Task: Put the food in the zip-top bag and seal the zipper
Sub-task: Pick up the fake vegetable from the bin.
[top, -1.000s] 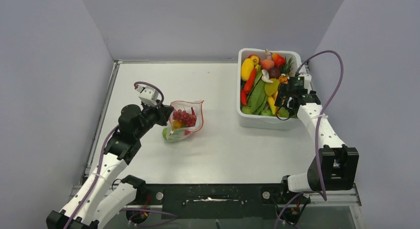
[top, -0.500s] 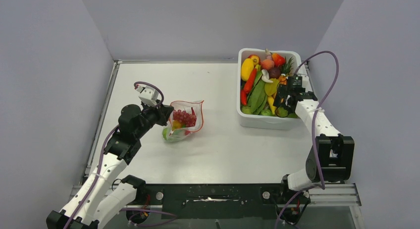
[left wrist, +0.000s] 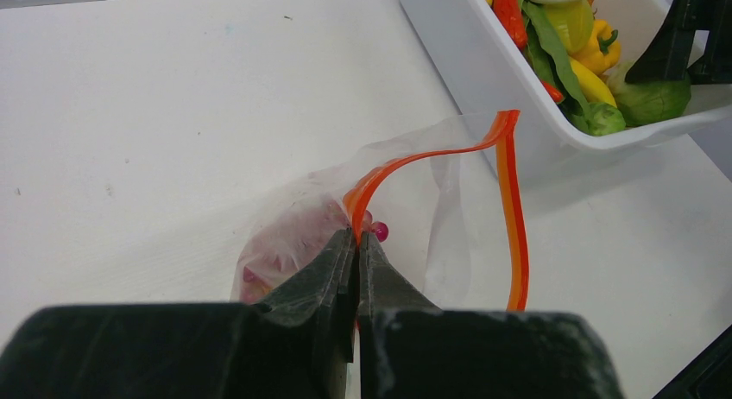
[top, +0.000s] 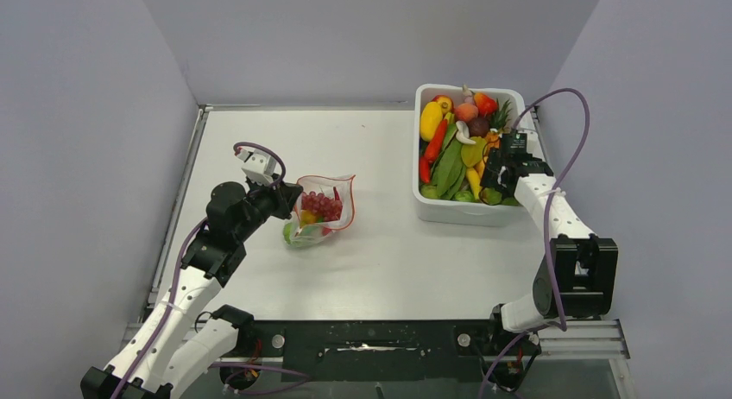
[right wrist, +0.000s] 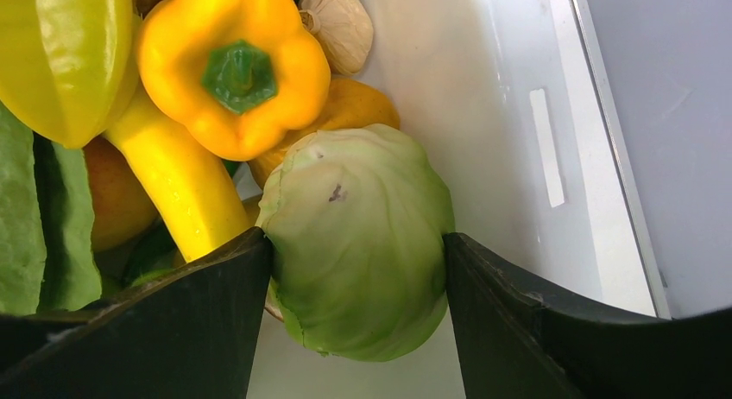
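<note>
Right gripper [right wrist: 358,274] clamped the cabbage [right wrist: 354,218]; left gripper [left wrist: 356,243] pinched the zipper [left wrist: 514,209].
Cabbage judged light, rigid, slippery; best held across its widest girth.

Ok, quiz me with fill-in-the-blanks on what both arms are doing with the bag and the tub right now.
The left fingers pinch the zip-top bag by its red-orange ____.
The bag's mouth stands ____.
In the white tub, the right fingers grip a pale green ____.
Beside it lies a yellow pepper with a ____ stem.
Missing words: zipper; open; cabbage; green.
</note>
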`<action>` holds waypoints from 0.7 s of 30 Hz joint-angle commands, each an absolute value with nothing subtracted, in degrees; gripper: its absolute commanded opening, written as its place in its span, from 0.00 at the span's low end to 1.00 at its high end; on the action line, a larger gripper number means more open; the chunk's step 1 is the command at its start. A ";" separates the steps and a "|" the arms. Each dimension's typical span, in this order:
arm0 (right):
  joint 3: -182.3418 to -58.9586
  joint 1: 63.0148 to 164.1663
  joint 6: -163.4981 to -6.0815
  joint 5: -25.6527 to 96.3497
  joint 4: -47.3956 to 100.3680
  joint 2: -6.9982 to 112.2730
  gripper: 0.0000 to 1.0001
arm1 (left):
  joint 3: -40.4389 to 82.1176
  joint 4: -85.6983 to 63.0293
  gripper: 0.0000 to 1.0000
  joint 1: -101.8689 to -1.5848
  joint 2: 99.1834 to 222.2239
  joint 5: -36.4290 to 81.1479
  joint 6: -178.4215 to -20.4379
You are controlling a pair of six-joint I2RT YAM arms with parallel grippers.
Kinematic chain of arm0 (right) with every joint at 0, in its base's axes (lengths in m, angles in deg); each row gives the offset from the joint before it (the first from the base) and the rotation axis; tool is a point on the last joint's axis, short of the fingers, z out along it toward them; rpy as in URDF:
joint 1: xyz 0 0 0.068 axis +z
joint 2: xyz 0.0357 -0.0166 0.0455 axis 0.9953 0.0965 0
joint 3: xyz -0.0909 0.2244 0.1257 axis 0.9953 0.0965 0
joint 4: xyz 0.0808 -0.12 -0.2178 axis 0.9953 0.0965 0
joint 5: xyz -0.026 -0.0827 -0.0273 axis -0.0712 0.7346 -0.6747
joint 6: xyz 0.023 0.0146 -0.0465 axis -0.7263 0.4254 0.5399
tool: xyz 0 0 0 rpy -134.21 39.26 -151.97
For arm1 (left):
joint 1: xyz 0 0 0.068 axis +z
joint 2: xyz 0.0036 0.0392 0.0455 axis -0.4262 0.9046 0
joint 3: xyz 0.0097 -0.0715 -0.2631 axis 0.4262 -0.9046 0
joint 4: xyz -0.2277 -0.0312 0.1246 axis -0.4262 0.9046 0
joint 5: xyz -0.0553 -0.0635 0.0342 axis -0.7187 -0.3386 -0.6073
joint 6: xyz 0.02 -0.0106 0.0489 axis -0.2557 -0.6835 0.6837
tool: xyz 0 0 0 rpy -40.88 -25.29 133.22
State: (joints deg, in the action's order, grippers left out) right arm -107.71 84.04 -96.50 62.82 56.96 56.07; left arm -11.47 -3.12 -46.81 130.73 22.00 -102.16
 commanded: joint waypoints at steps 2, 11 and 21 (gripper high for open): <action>-107.19 84.53 -95.82 66.22 55.05 52.52 0.66 | -11.19 -7.11 0.00 -46.41 130.00 21.90 -101.30; -108.49 87.33 -96.26 69.12 56.14 49.62 0.54 | -11.27 -7.12 0.00 -46.41 130.01 21.96 -101.30; -112.57 93.14 -96.78 71.93 59.50 45.84 0.52 | -11.31 -7.10 0.00 -46.41 130.33 21.97 -101.36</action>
State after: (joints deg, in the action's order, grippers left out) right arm -108.37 90.11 -96.54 68.46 59.58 49.62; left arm -11.65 -3.19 -46.81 130.75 22.00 -102.16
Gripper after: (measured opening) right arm 0.622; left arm 0.015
